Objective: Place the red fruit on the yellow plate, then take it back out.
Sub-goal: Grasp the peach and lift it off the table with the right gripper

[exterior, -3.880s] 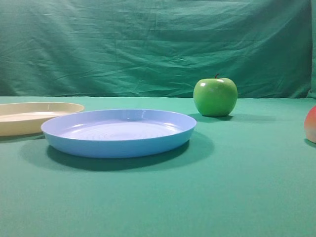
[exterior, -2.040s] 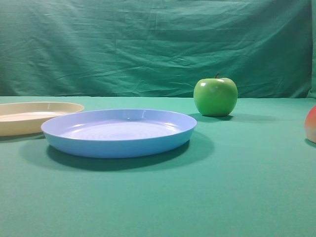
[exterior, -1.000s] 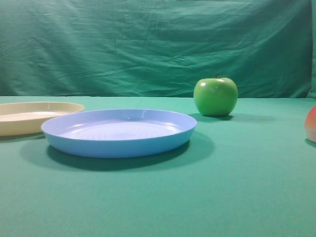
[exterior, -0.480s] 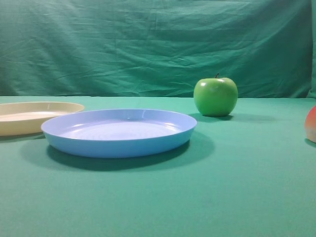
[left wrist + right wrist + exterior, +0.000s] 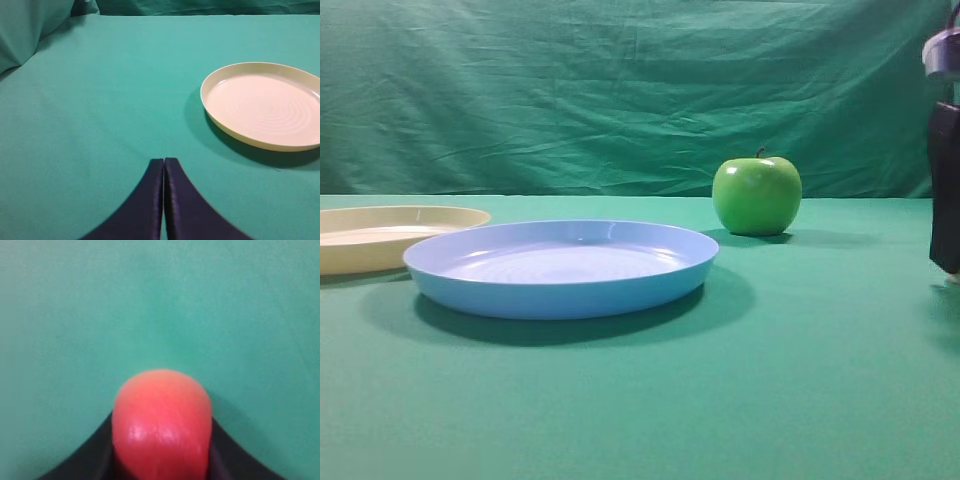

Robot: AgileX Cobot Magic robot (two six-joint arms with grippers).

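The red fruit (image 5: 160,425) sits deep between the dark fingers of my right gripper (image 5: 161,440), one finger along each side of it. It still rests on the green cloth. In the exterior view that gripper (image 5: 946,200) stands at the far right edge and hides the fruit. The yellow plate (image 5: 380,240) lies at the far left, and the left wrist view shows the plate (image 5: 265,107) with nothing in it. My left gripper (image 5: 164,162) hovers over bare cloth to the plate's left, its fingers pressed together with nothing between them.
A light blue plate (image 5: 560,270) lies mid-table beside the yellow one. A shiny green apple (image 5: 756,196) stands behind it to the right. Green cloth covers the table and hangs as a backdrop.
My right gripper has dropped into the exterior view at the right edge and now covers the red fruit, which showed there before. Plates and apple have not moved.
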